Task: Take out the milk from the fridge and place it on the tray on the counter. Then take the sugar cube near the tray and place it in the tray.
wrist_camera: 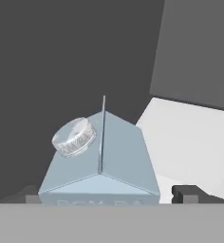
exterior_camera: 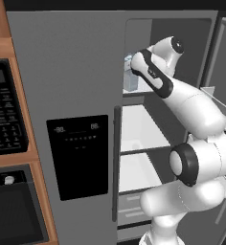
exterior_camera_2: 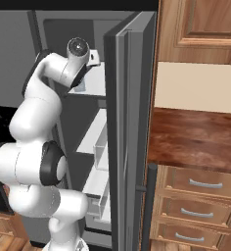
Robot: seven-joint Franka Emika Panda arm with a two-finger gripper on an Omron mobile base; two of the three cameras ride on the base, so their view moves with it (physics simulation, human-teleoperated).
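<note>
Fridge (exterior_camera: pixel 62 72) stood with its right door open, arm reaching to the top shelf. Milk (wrist_camera: pixel 100 163) sat upright near that shelf's front edge. Gripper (wrist_camera: pixel 107 198) straddled the carton, a fingertip (wrist_camera: pixel 185 193) either side; seemingly unclosed, aligning to grasp.

Flat, even rendered light, no glare or hard shadows. Fridge (exterior_camera: pixel 76 67) interior dim at back, shelves bright. All views slightly soft, low-res; no edge distortion.
</note>
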